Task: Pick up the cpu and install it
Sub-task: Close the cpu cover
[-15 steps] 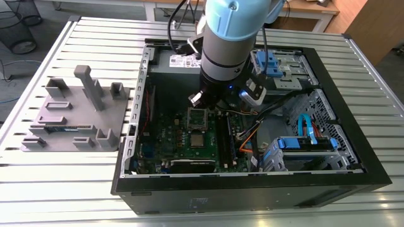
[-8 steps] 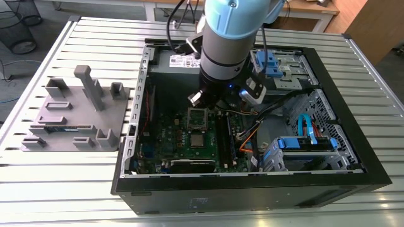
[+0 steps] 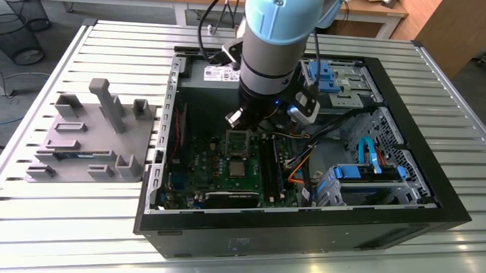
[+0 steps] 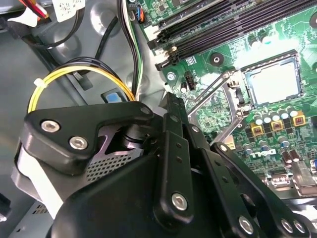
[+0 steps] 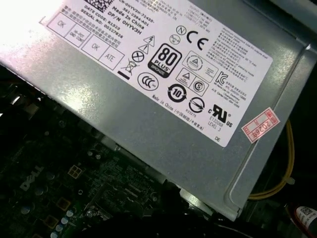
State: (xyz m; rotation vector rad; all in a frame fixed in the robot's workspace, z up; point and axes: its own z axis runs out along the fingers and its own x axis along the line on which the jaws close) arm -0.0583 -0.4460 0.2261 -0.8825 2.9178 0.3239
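The cpu (image 4: 274, 82) is a small silvery square lying flat in the motherboard socket, and it also shows in the exterior view as the cpu (image 3: 238, 168). The socket's metal retention frame (image 4: 218, 99) stands hinged open between the cpu and my gripper. My gripper (image 3: 254, 122) hangs inside the open computer case (image 3: 304, 224), just beyond the socket toward the power supply and clear of the cpu. Its black linkage (image 4: 173, 188) fills the near part of the second wrist view. Nothing shows in its hold.
A grey power-supply box (image 5: 163, 99) sits close behind the gripper. Black memory slots (image 4: 223, 25) and yellow cables (image 4: 74, 74) flank the socket. Blue drive brackets (image 3: 365, 170) fill the case's side at the exterior view's right. A grey holder tray (image 3: 91, 142) with a green memory stick (image 3: 76, 153) stands outside.
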